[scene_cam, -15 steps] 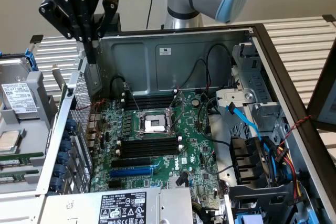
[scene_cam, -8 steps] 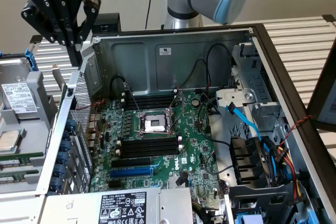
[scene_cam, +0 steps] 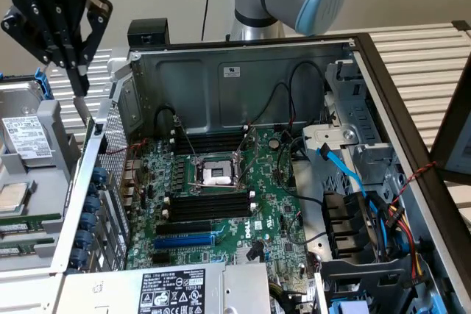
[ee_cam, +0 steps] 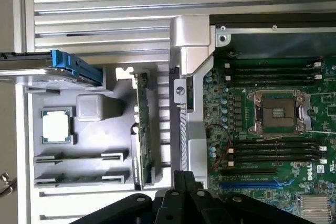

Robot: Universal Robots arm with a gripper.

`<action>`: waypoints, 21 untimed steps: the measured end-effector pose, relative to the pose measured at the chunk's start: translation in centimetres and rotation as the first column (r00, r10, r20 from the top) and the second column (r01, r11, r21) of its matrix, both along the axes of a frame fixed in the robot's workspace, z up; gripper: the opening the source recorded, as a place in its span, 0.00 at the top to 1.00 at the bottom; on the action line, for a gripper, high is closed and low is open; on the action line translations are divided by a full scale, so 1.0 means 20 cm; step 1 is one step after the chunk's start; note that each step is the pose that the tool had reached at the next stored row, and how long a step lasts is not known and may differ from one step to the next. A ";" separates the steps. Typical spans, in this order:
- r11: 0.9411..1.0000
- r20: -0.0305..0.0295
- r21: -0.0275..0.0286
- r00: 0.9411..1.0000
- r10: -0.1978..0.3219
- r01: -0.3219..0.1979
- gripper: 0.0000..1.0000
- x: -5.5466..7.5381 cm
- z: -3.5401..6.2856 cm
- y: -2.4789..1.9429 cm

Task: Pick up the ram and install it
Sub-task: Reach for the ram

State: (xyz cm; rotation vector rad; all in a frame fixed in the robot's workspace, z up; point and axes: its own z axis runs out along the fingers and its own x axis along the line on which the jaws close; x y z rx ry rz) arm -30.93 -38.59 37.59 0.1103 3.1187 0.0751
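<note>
One open PC case (scene_cam: 243, 71): matte grey sheet steel, boxy, mid-frame in the exterior view. One green motherboard (scene_cam: 221, 248) inside it, with one blue expansion slot (scene_cam: 184, 240). One grey moulded tray (scene_cam: 59, 137) at left. One black gripper (scene_cam: 78, 82), upper left, fingers pressed together, empty. Two rams (ee_cam: 143, 129): thin green sticks, on edge in the tray's front slots.

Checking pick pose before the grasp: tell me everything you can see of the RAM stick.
Each ram is a long, thin green circuit board, seen nearly edge-on, so its chips and label are hard to make out. It stands on its long edge in a slot of the grey parts tray, roughly at right angles to the open computer case's wall. It is not installed. The gripper is high above, not touching either.
</note>
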 end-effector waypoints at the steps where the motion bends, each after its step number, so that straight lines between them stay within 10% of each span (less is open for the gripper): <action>1: 1.000 0.000 0.000 1.000 0.000 0.000 0.89 -0.04 -0.005 0.005; 21: 1.000 0.000 -0.001 1.000 0.000 0.000 0.89 -0.50 -0.091 0.044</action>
